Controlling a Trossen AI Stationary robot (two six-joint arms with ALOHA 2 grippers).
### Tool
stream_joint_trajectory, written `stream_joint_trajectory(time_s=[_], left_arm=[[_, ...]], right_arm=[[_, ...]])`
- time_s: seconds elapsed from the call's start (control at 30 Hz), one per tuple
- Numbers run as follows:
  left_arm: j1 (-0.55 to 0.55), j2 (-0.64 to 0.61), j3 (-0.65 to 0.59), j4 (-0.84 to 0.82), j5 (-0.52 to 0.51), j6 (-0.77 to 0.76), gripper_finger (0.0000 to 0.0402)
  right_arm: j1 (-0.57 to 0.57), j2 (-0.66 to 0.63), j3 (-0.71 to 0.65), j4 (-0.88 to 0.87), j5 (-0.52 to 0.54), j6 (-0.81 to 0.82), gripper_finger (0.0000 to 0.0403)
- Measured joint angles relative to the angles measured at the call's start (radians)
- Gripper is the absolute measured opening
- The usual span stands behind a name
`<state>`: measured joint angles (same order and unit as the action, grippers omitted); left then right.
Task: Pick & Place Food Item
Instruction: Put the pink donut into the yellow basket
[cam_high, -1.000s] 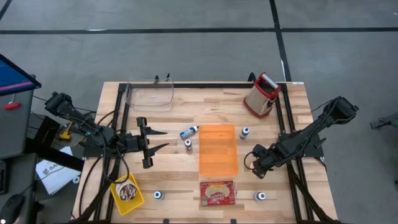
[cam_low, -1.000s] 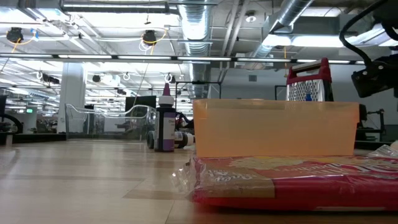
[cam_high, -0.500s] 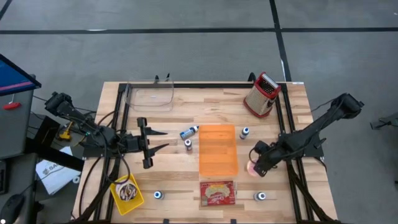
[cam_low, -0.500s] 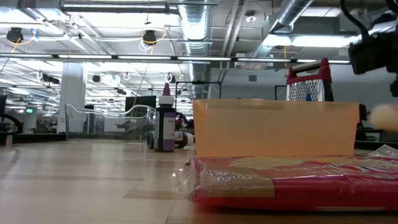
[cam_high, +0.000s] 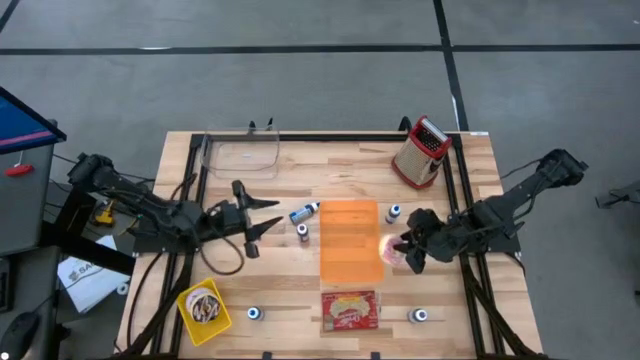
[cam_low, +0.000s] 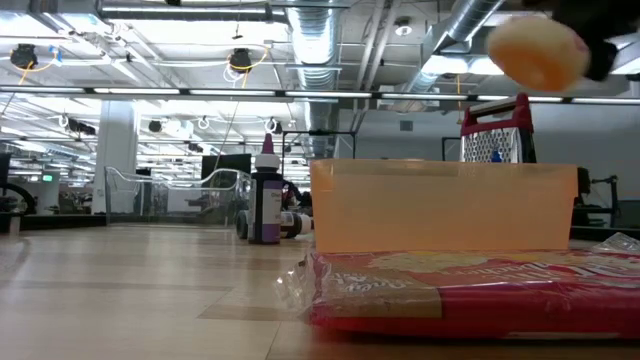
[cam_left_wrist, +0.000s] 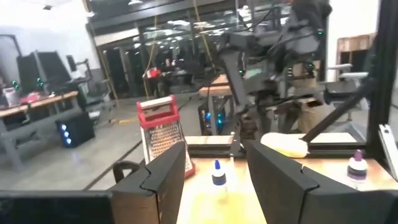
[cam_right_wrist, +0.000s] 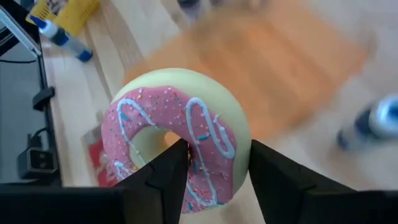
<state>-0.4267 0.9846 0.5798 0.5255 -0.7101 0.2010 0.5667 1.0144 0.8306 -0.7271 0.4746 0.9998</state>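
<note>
A doughnut (cam_right_wrist: 180, 134) with pink icing and a pale rim is in my right gripper (cam_right_wrist: 214, 155), which is shut on it. In the high view the doughnut (cam_high: 390, 248) hangs beside the right edge of the orange container (cam_high: 350, 240). The low view shows the doughnut (cam_low: 535, 50) well above that container (cam_low: 440, 205). My left gripper (cam_high: 268, 217) stands open and level over the left half of the table, nothing between its fingers (cam_left_wrist: 161, 177). Its wrist view looks across at the doughnut (cam_left_wrist: 286, 146). My right gripper pinches one side of the doughnut's ring (cam_right_wrist: 214, 146) between its two fingers. One finger (cam_right_wrist: 168, 168) stands at the hole, the other (cam_right_wrist: 273, 171) at the outer rim. The fingers slant down from the table's right side. The doughnut is lifted clear, its iced face toward the wrist camera.
A red snack packet (cam_high: 349, 310) lies in front of the orange container. A metal grater (cam_high: 420, 150) stands at the far right, a clear tub (cam_high: 240, 155) at the far left, a yellow bin (cam_high: 203, 308) at the near left. Small bottles (cam_high: 304, 212) dot the table.
My right gripper has risen from the table's right part with the doughnut, lifting it clear, and has carried it toward the orange container's right edge. My left gripper has swung a little toward the table's far right and rolled about its own line.
</note>
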Motion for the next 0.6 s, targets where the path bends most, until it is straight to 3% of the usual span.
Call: stream_joint_trajectory(time_s=[0.17, 0.37, 0.47, 0.6], left_arm=[[0.023, 0.098, 0.057, -0.005, -0.025, -0.023, 0.0167], [0.015, 0.229, 0.145, -0.044, -0.214, -0.027, 0.0170], [0.010, 0.254, 0.177, -0.035, -0.297, -0.105, 0.0185], [0.010, 0.257, 0.178, -0.046, -0.259, -0.228, 0.0219]], right_arm=[[0.000, 0.116, 0.131, 0.003, 0.134, -0.173, 0.0157], [0.000, 0.272, 0.261, 0.000, 0.296, -0.368, 0.0157], [-0.015, 0.338, 0.295, 0.001, 0.340, -0.430, 0.0157], [-0.040, 0.414, 0.333, 0.005, 0.355, -0.495, 0.0157]])
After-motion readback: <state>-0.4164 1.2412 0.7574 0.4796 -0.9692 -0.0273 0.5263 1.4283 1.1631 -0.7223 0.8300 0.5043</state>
